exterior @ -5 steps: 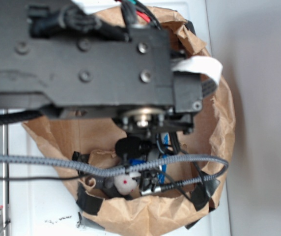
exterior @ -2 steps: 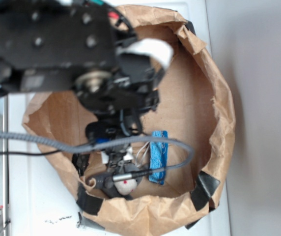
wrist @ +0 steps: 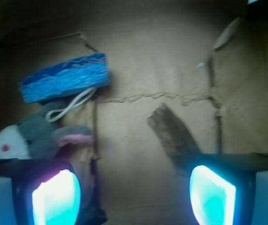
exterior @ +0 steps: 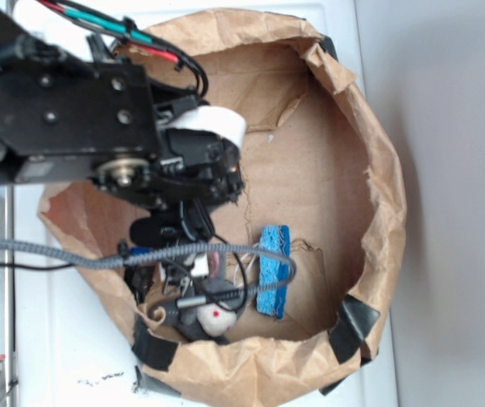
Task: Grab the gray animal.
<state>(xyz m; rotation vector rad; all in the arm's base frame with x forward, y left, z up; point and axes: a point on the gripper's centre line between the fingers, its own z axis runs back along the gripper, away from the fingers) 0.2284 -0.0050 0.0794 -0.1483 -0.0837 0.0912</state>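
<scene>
Wrist view showed the gripper [wrist: 134,192] with its two glowing cyan-lit fingers [wrist: 56,197] spread wide apart and nothing between them. Beyond the left finger lay the small gray plush animal [wrist: 35,138], on its side, with a whitish muzzle, a red dot nose and a pink-lined ear pointing toward the middle of the frame. A white cord loop [wrist: 70,105] rested on the animal's back. Just above the animal sat the blue rectangular sponge [wrist: 64,83], slightly tilted. Well to the right of the animal, near the other finger, a dark brown bark-like wood piece [wrist: 174,136] lay on the brown paper floor.

From the exterior view, the whole scene sat inside a wide crumpled brown paper bag [exterior: 378,186] with black tape on its rim. The animal [exterior: 213,318] rested against the bag's lower-left wall, partly hidden by gray braided cable [exterior: 73,259], with the sponge [exterior: 272,270] just to its right. The black arm [exterior: 81,127] hung over the bag's upper left.

No brands, labels or writing could be read in either view
</scene>
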